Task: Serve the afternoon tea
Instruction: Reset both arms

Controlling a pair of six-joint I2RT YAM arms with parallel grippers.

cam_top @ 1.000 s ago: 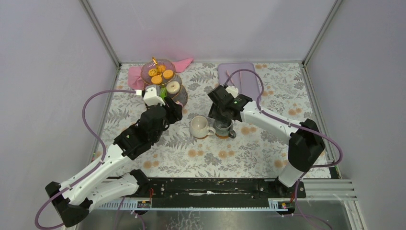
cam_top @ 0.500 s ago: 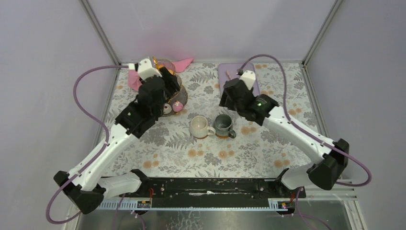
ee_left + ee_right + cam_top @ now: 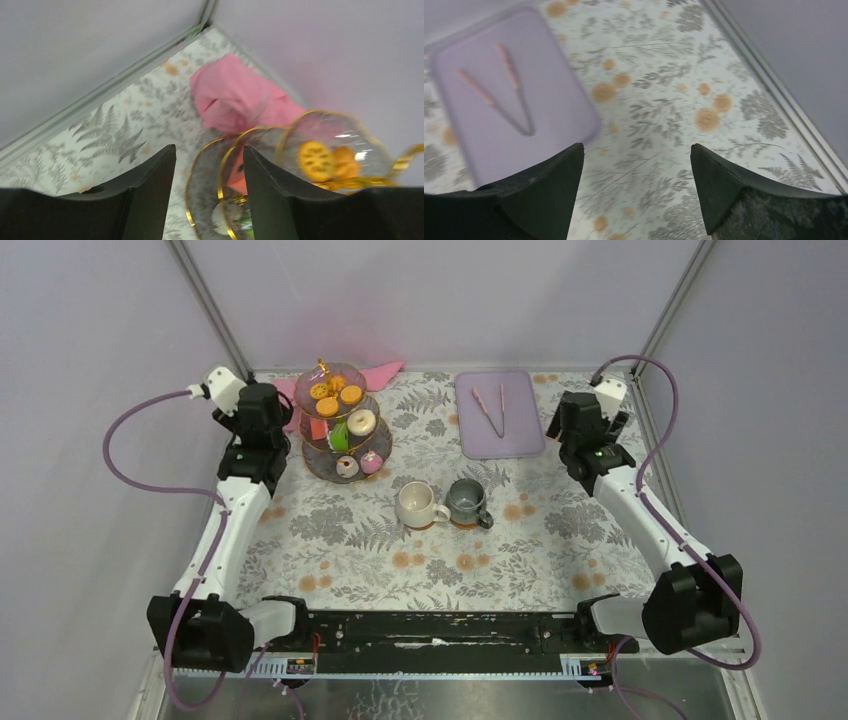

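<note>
The three-tier glass stand with a gold stem stands at the back left. It carries orange biscuits, a doughnut, a green cake and cupcakes. A cream mug and a grey-green mug sit side by side mid-table. My left gripper hovers just left of the stand, open and empty. In the left wrist view the left gripper looks at the stand's gold rims. My right gripper hangs open at the back right, and the right gripper holds nothing.
A lilac tray with pink tongs lies at the back centre; the tray and tongs also show in the right wrist view. A pink cloth lies behind the stand, and the cloth reaches the wall corner. Walls close in on three sides.
Both arms swung from the table's middle out to the sides. The right gripper left the grey-green mug and opened wider. The left gripper drew away from the stand.
</note>
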